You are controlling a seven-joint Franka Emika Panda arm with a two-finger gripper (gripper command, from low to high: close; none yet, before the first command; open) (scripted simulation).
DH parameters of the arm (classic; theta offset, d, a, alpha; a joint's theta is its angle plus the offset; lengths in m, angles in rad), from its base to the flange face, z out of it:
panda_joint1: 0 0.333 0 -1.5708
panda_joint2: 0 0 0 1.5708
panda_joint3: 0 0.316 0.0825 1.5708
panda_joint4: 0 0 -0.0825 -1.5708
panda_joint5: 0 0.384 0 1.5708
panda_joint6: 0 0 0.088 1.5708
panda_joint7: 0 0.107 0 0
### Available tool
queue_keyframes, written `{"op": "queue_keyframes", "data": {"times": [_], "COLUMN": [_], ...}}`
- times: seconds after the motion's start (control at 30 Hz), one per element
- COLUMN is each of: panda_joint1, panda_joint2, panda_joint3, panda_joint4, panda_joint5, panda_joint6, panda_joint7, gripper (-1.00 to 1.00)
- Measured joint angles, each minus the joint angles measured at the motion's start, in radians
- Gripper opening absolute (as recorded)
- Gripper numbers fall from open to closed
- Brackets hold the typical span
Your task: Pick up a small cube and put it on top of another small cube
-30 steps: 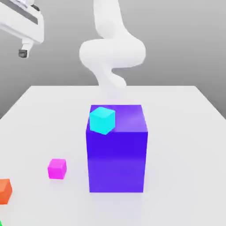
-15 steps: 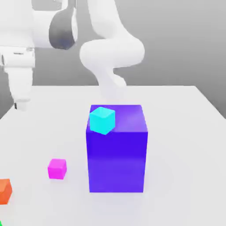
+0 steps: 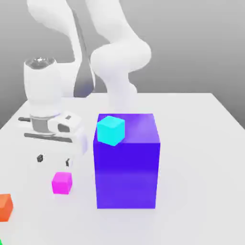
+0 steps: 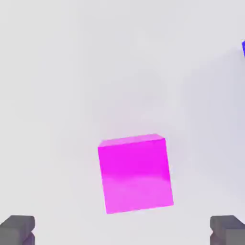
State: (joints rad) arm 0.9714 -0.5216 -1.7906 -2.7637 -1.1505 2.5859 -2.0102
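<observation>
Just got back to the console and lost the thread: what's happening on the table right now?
The arm's hand hangs open above the small magenta cube, which sits on the white table with nothing gripping it. In the hand view the magenta cube lies between the two fingertips, not touched. The cyan cube rests on top of the big blue-violet block, and an orange cube sits at the exterior view's left edge.
</observation>
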Motion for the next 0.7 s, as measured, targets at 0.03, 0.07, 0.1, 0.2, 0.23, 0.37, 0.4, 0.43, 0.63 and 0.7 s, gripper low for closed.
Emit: {"op": "queue_keyframes", "data": {"times": [0.03, 0.07, 0.1, 0.2, 0.23, 0.37, 0.4, 0.43, 0.63, 0.7], "panda_joint1": [0.059, 0.112, 0.161, 0.243, 0.243, 0.263, 0.254, 0.228, -0.030, 0.040], "panda_joint2": [-0.017, -0.042, -0.070, -0.131, -0.131, -0.145, -0.139, -0.122, -0.085, -0.108], "panda_joint3": [-0.070, -0.135, -0.195, -0.299, -0.299, -0.325, -0.313, -0.281, 0.031, -0.020], "panda_joint4": [0.013, 0.028, 0.044, 0.076, 0.076, 0.084, 0.080, 0.070, 0.013, 0.059], "panda_joint5": [-0.051, -0.108, -0.165, -0.276, -0.276, -0.305, -0.293, -0.261, -0.038, 0.013], "panda_joint6": [0.006, 0.007, 0.006, -0.003, -0.003, -0.006, -0.006, -0.005, -0.095, -0.137], "panda_joint7": [0.028, 0.062, 0.098, 0.170, 0.170, 0.190, 0.181, 0.160, 0.028, 0.074], "gripper": [0.00, 0.00, 0.00, -1.00, -1.00, -1.00, -1.00, -1.00, -1.00, -1.00]}}
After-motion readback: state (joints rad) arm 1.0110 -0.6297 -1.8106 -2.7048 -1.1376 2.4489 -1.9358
